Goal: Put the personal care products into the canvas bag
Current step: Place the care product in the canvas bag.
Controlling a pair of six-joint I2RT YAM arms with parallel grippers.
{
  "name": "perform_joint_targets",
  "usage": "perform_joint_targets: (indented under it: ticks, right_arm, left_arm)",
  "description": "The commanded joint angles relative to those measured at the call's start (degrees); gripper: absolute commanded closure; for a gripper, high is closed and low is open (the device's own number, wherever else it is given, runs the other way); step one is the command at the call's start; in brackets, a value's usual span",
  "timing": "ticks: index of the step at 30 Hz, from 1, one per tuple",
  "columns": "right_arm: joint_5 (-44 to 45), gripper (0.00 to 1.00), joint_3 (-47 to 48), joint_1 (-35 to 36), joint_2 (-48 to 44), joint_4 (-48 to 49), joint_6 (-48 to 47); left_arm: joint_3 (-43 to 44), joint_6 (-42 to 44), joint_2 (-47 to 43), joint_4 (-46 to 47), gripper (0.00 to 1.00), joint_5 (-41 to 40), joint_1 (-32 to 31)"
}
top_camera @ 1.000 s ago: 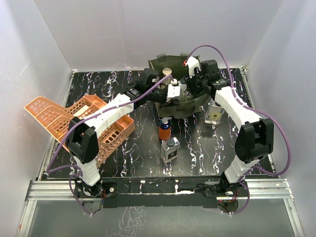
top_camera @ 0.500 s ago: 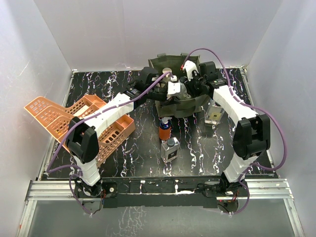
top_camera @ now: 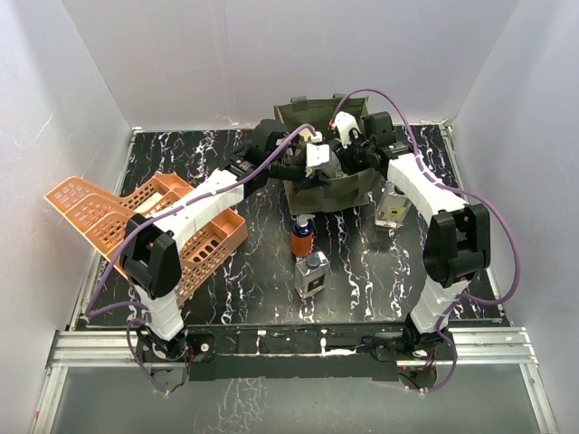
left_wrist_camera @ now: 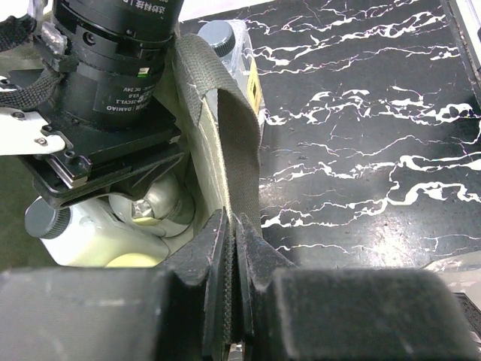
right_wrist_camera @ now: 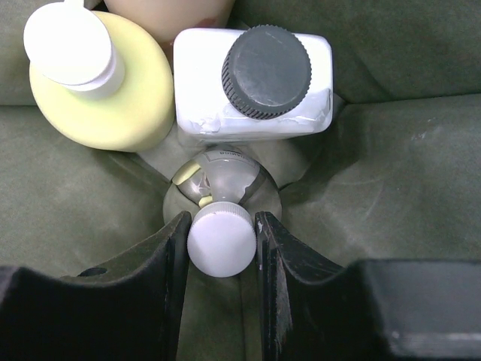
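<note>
The olive canvas bag [top_camera: 327, 192] stands at the back middle of the table. My left gripper [left_wrist_camera: 233, 235] is shut on its side wall, next to a strap handle [left_wrist_camera: 234, 128]. Inside the bag, my right gripper [right_wrist_camera: 222, 241] is shut on the white cap of a round bottle [right_wrist_camera: 222, 180]. Beside that bottle stand a yellow-green pump bottle [right_wrist_camera: 101, 86], a white bottle with a black cap [right_wrist_camera: 255, 83] and a tan bottle [right_wrist_camera: 169, 11]. On the table outside the bag are an orange bottle with a blue top [top_camera: 301, 239], a square clear bottle [top_camera: 312, 275] and a clear bottle [top_camera: 392, 207].
Orange lattice baskets [top_camera: 104, 217] lie at the left, partly under my left arm. White walls enclose the table on three sides. The right arm's wrist housing [left_wrist_camera: 105, 75] hangs over the bag's mouth, close to my left gripper.
My right gripper has sunk deeper into the bag with the white-capped bottle. The right arm has swung a little left and the bag has shifted slightly toward the back.
</note>
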Motion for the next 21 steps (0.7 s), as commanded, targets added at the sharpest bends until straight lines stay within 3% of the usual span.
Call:
perform_joint_targets:
  ticks: [1, 11, 21]
  right_arm:
    - [1.0, 0.89, 1.0, -0.6, 0.9, -1.3, -2.0]
    - [1.2, 0.85, 1.6, -0.7, 2.1, -2.4, -3.2]
    - [-3.2, 0.63, 8.9, -0.6, 2.7, -8.2, -1.1]
  left_arm:
    - [3.7, -2.7, -2.4, 3.4, 1.00, 5.2, -0.2]
    - [3.7, -3.6, -2.7, 3.3, 1.00, 5.8, 0.2]
    - [-1.1, 3.3, -2.3, -0.8, 1.00, 5.1, 0.2]
